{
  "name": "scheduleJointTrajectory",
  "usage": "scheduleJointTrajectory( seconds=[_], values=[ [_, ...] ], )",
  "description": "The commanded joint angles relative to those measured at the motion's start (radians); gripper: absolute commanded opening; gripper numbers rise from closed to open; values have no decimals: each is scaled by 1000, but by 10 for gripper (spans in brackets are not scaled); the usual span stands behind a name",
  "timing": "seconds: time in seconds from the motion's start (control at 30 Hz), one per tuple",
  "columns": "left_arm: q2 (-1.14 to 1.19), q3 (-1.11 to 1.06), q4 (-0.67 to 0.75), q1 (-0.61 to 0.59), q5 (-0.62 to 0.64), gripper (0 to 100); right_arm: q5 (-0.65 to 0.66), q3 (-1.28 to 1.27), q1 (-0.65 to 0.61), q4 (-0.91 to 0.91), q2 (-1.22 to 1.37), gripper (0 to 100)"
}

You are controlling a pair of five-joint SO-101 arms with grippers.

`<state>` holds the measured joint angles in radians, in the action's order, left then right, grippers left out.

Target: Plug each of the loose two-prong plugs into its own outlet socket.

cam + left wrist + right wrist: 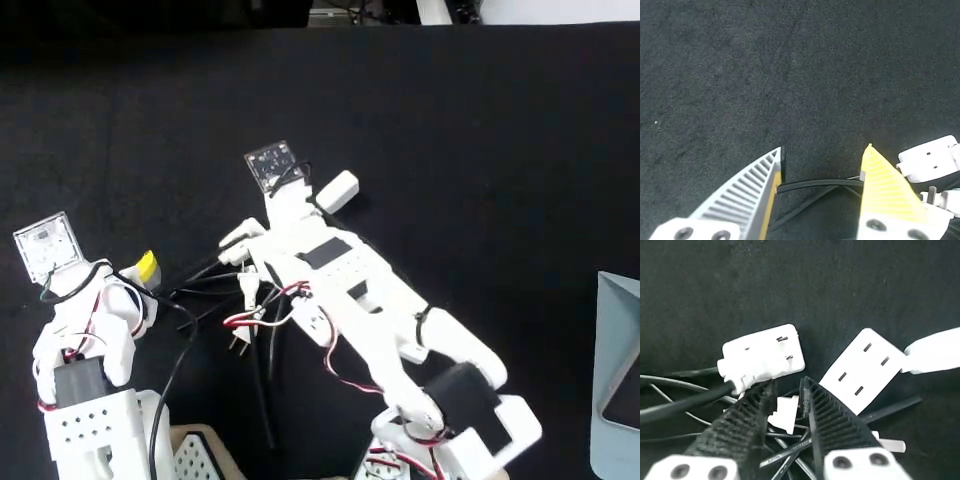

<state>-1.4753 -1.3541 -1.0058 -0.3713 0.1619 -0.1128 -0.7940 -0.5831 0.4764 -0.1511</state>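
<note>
The right gripper (788, 381) has its dark ribbed jaws drawn almost together on a small white plug (785, 414), which seems pinched between them, though its prongs are hidden. Just past the jaw tips lies a corded socket block (762, 357) with a pair of slots facing up and its black cord (685, 405) trailing back beside the jaws. Just beside it is a double socket block (860, 371), whose long axis runs slantwise away from the tips. Both blocks are nearer this arm than the other, so it looks best placed to seat the plug. The plug would need turning until its prongs line up with a slot pair. The left gripper (824, 147) stands wide open low over the black table (790, 65), with a black cable (820, 184) crossing the gap between its fingers and nothing held. In the high view another loose plug (240, 340) lies among tangled cables under the right arm, a snag risk. Beyond the blocks the table offers broad open room, and a grey tray (615, 380) sits well apart at the edge.
</note>
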Motion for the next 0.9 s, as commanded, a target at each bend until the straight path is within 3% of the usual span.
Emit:
scheduleJointTrajectory(
  seconds=[0.0, 0.23, 0.47, 0.87],
  values=[
    [-9, 12, 21, -10, -6, 253, -11, 42, -15, 5, -45, 87],
    [-9, 10, 21, -10, -6, 253, -12, 42, -40, 0, -45, 88],
    [-9, 10, 21, -10, -6, 253, -3, 28, -64, 0, -45, 239],
    [-9, 10, 21, -10, -6, 253, -2, 21, -63, -160, 1, 142]
  ],
)
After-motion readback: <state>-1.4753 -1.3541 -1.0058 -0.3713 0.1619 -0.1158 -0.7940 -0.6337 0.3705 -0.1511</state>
